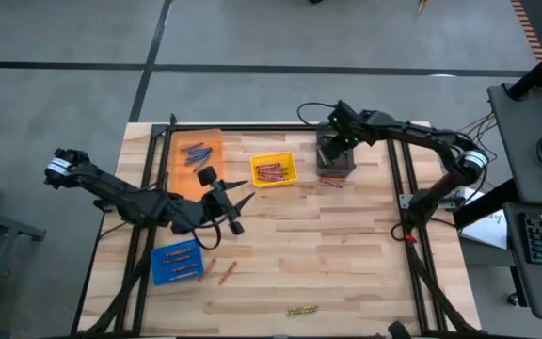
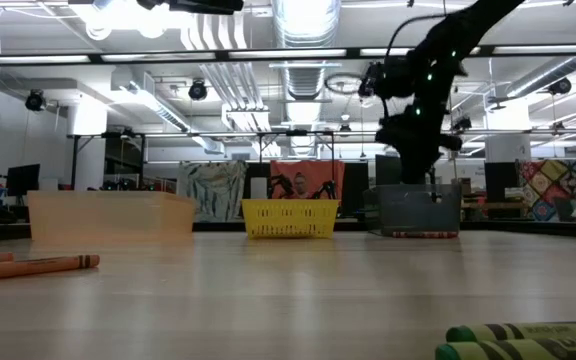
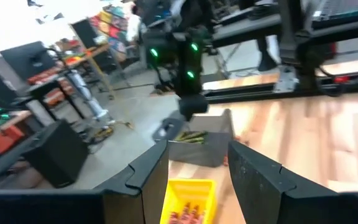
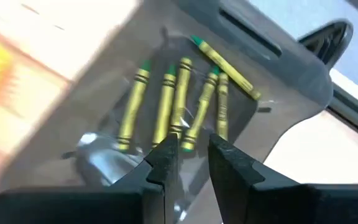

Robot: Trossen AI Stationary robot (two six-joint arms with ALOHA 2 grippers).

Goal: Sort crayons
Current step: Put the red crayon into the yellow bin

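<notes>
Nearest the low camera lie two green crayons [image 2: 528, 339] at the near edge of the table [image 1: 346, 264], side by side; from overhead they are the lone pair [image 1: 301, 310] close to the front rail. Orange-red crayons [image 2: 33, 265] lie to the left, beside my blue bin [image 1: 176, 262].

My right gripper [image 4: 190, 163] hangs directly over the grey bin [image 1: 335, 160] at the far right. Its fingers stand slightly apart and hold nothing. Below them about six green crayons [image 4: 173, 102] lie loose on the bin floor. My left gripper [image 3: 197, 171] waits above the table centre left, fingers spread and empty, pointing toward the yellow bin [image 1: 274, 170], which holds red crayons [image 1: 271, 172]. Blue-purple crayons [image 1: 194, 153] lie in the orange bin [image 1: 213, 141].

Handling: judge each crayon as light, stiff and brittle, with a paper wrap giving fair friction. It will roll if nudged sideways. Pinch across the middle of the barrel with moderate force; excess pressure may snap the wax.

Visibility limits: the low view hides all bin contents. A few crayons just outside the grey bin [image 1: 335, 184] cannot be counted. The blue bin's load is too small to resolve clearly.
</notes>
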